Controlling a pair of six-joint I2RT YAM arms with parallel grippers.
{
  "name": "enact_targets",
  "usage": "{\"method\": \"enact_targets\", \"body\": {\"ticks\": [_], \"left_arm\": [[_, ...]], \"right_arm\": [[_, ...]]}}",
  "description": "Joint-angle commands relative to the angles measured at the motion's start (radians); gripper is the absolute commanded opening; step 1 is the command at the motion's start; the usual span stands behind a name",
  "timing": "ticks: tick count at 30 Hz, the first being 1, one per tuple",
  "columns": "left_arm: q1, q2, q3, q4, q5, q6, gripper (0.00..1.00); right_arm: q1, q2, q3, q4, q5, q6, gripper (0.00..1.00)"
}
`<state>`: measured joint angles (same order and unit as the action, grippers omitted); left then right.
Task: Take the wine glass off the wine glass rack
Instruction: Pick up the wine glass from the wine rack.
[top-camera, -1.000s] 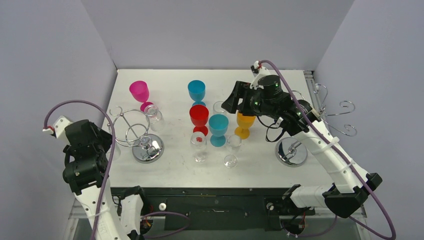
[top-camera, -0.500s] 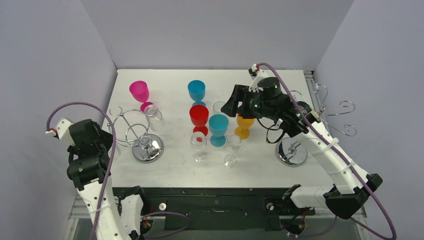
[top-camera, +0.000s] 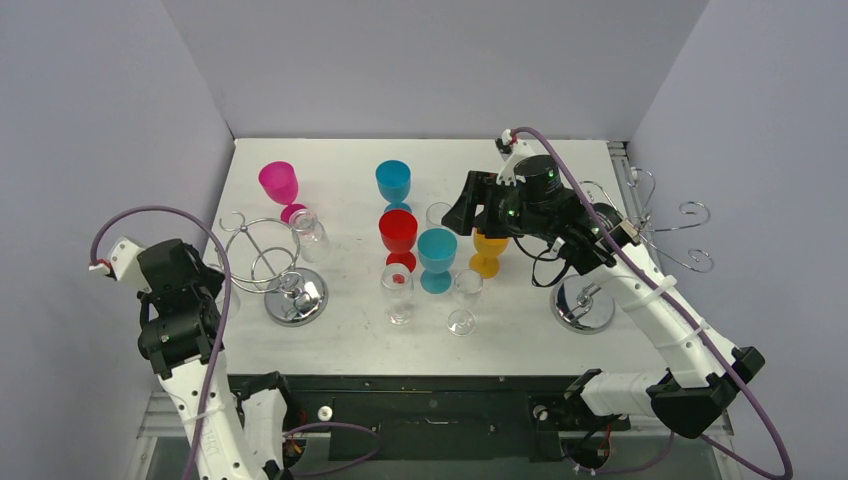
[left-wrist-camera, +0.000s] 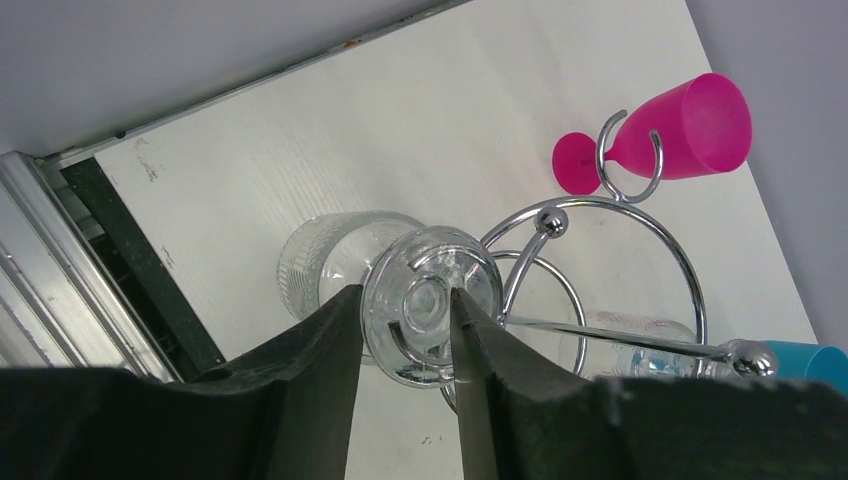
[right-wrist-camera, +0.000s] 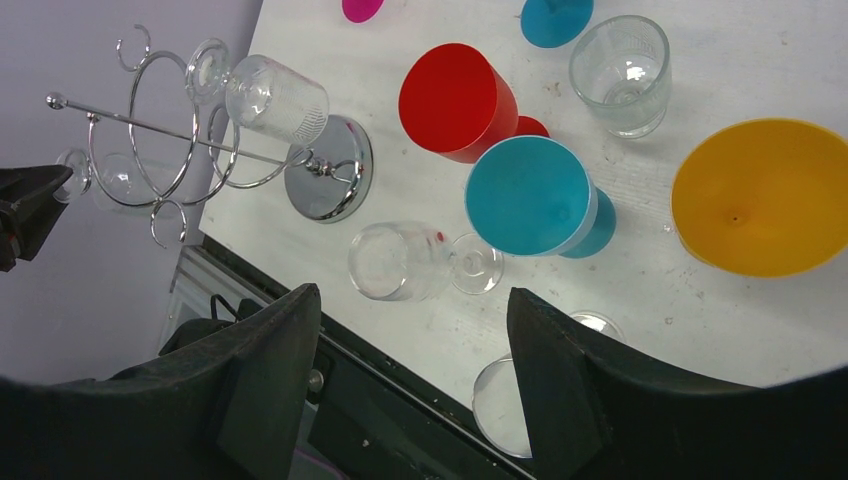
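A clear wine glass (left-wrist-camera: 425, 300) hangs upside down from the left side of the chrome wine glass rack (top-camera: 272, 262), its round foot facing my left wrist camera. My left gripper (left-wrist-camera: 405, 330) is at that foot with the jaws narrowed. The left finger (left-wrist-camera: 320, 350) lies along the foot's edge, the right finger (left-wrist-camera: 480, 360) overlaps the foot, and a gap still shows. A second clear glass (top-camera: 310, 235) hangs on the rack's far right side. My right gripper (right-wrist-camera: 410, 400) is open and empty, held high over the middle of the table (top-camera: 340, 340).
A pink cup stands at the back left; blue (top-camera: 393, 182), red (top-camera: 398, 232), teal (top-camera: 437, 249) and orange (top-camera: 490, 245) cups stand mid-table with several clear glasses (top-camera: 464, 295). A second chrome rack (top-camera: 583, 300) stands at the right. The left wall is close behind my left arm.
My left arm has shifted slightly right and towards the near edge, settling at the rack's left side. The right arm has barely moved.
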<state>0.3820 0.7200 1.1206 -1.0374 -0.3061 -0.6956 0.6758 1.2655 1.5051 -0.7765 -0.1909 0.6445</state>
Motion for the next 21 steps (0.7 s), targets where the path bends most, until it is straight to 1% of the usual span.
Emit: {"method": "enact_targets", "body": {"ticks": [1, 2, 4, 8, 10, 11, 13, 15, 17, 21], "left_arm": [[0.014, -0.016, -0.004, 0.058, -0.011, 0.017, 0.31], [0.015, -0.017, -0.004, 0.058, -0.013, 0.020, 0.28], [0.015, -0.019, -0.002, 0.059, -0.018, 0.025, 0.25], [0.016, -0.016, -0.002, 0.069, -0.015, 0.026, 0.20], [0.015, -0.015, -0.005, 0.075, -0.004, 0.022, 0.25], [0.015, -0.015, -0.008, 0.076, 0.001, 0.021, 0.30], [0.015, -0.023, -0.019, 0.088, 0.008, 0.017, 0.36], [0.015, -0.032, -0.033, 0.094, 0.004, 0.017, 0.41], [0.016, -0.034, -0.037, 0.095, -0.002, 0.019, 0.43], [0.015, -0.043, -0.069, 0.119, 0.000, 0.014, 0.42]], "right_arm": [[0.005, -0.020, -0.001, 0.039, 0.009, -0.014, 0.64], [0.005, -0.021, -0.003, 0.040, 0.010, -0.014, 0.64], [0.005, -0.021, -0.005, 0.041, 0.015, -0.014, 0.64], [0.005, -0.018, -0.004, 0.040, 0.016, -0.016, 0.64], [0.005, -0.018, -0.005, 0.039, 0.017, -0.017, 0.64], [0.005, -0.017, -0.005, 0.040, 0.017, -0.016, 0.64], [0.005, -0.016, -0.005, 0.042, 0.018, -0.016, 0.64], [0.005, -0.016, -0.005, 0.042, 0.018, -0.017, 0.64], [0.005, -0.016, -0.006, 0.041, 0.018, -0.018, 0.64], [0.005, -0.015, -0.012, 0.043, 0.017, -0.018, 0.64]]}}
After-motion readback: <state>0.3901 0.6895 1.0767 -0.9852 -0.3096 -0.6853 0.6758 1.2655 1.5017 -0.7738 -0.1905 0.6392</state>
